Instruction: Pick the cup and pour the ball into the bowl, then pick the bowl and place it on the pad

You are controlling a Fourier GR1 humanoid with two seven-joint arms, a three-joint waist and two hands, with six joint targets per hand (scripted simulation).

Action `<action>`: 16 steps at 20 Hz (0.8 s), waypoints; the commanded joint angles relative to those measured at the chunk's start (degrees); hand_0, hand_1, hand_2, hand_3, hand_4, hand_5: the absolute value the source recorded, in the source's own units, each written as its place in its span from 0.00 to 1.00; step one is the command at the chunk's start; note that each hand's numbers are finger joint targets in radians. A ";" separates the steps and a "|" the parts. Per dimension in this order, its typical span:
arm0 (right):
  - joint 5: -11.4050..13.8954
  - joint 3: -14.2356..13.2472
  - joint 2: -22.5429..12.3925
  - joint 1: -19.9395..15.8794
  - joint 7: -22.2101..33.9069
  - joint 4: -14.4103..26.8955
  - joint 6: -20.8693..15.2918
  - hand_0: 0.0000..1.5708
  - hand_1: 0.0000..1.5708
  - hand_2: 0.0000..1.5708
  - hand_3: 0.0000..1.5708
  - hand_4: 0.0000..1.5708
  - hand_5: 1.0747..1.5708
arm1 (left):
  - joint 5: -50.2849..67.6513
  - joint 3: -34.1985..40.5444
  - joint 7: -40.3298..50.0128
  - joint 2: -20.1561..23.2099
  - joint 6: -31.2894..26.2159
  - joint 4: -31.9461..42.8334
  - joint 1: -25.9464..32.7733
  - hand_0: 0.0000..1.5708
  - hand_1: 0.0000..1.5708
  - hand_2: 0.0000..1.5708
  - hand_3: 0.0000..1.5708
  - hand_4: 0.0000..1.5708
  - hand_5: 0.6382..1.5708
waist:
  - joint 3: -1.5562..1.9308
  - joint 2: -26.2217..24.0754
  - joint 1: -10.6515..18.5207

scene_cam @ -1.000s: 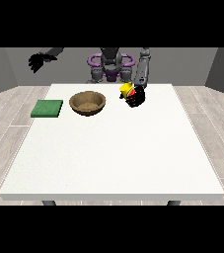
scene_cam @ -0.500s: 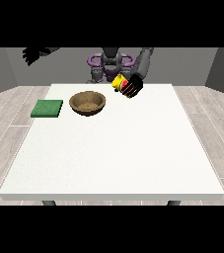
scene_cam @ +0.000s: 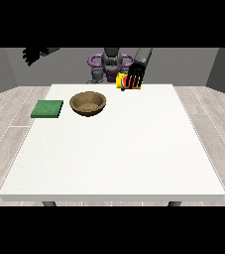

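Cup (scene_cam: 124, 81) lifted higher, tipped sideways, hand (scene_cam: 135, 78) wrapped.

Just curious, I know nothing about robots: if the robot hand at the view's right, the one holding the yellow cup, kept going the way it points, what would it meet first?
Probably the white table: the robot hand holding the cup points downward. The bowl sits off to the side; depth is unclear.

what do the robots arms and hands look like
Both hands are black with slim dark fingers: the hand at the view's right and the hand at the view's left. The forearm above the right-side hand is a smooth dark grey cylinder. No cables or markings show.
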 commanded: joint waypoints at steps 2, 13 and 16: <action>-1.35 -1.77 -2.03 -0.67 -0.46 3.89 2.54 0.00 0.00 0.00 0.00 0.40 0.98 | -8.95 -4.67 13.44 -5.31 -5.70 1.42 -5.33 0.58 0.58 1.00 0.79 0.67 1.00 | -0.17 -0.62 1.02; -0.10 0.01 -1.83 -6.52 1.57 7.69 1.60 0.00 0.00 0.00 0.00 0.43 0.98 | -16.75 -18.98 29.02 -7.00 -20.13 -7.86 -4.14 0.26 0.26 0.96 0.82 0.45 0.99 | -0.23 -1.73 -1.43; 1.21 2.10 1.14 -5.25 -1.13 8.30 2.51 0.00 0.00 0.00 0.00 0.42 0.98 | -16.97 -21.65 29.87 -7.01 -28.51 -10.05 -7.79 0.00 0.00 0.67 0.88 0.47 1.00 | -0.20 -1.63 -4.07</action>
